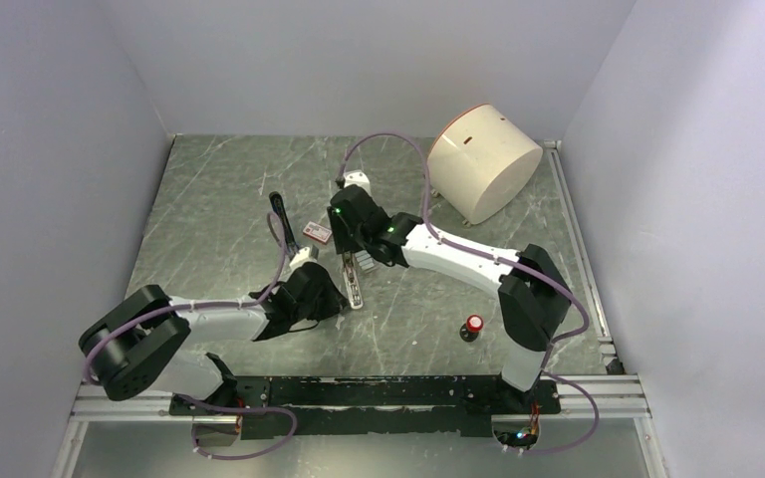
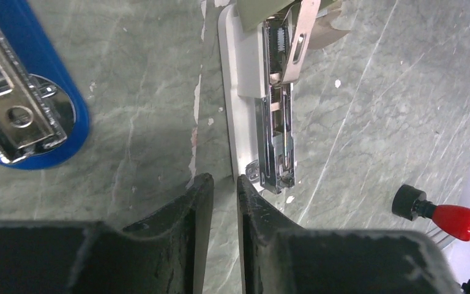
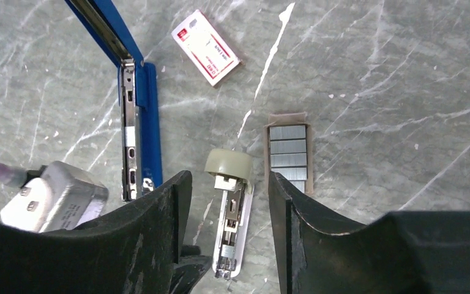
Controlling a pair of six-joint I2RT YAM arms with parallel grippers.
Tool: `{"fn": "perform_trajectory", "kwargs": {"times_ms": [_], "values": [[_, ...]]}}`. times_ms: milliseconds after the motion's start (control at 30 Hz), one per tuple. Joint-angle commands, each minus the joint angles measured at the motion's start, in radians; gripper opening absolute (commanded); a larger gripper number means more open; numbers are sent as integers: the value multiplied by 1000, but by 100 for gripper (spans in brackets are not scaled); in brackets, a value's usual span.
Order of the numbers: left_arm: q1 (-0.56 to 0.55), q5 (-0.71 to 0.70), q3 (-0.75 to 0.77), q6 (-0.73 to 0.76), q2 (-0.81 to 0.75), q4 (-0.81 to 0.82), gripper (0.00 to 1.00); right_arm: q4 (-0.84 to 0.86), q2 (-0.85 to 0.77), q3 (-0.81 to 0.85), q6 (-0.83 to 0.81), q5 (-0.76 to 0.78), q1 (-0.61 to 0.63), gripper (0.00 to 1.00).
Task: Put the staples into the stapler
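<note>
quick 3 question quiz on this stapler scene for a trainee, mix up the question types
1. True or false: the slim blue stapler lies folded shut.
2. Multiple choice: in the right wrist view, what shows between the fingers of the open right claw? A the beige-white oblong bar; B the pink-and-white staple box; C the grey ribbed staple block.
3. Fill in: the red-capped black knob sits nearest the ____ arm's base.
Key: 1 false; 2 A; 3 right.
</note>
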Motion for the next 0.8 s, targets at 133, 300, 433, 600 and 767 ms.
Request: {"fn": "perform_trajectory", "kwargs": {"times_ms": [133,300,433,600,767], "values": [[-6,32,29,20,82,121,25,8,-41,-20,24,-42,-27,52],[-5,29,20,21,105,116,21,3,-23,-14,9,-68,-33,52],[-5,34,3,10,123,106,17,1,0,-5,-22,-94,-32,52],[-6,43,-47,-15,132,140,16,-19,55,35,-62,-101,-32,52],[-6,42,-79,-35,126,169,16,-22,93,65,-75,-100,-32,50]]}}
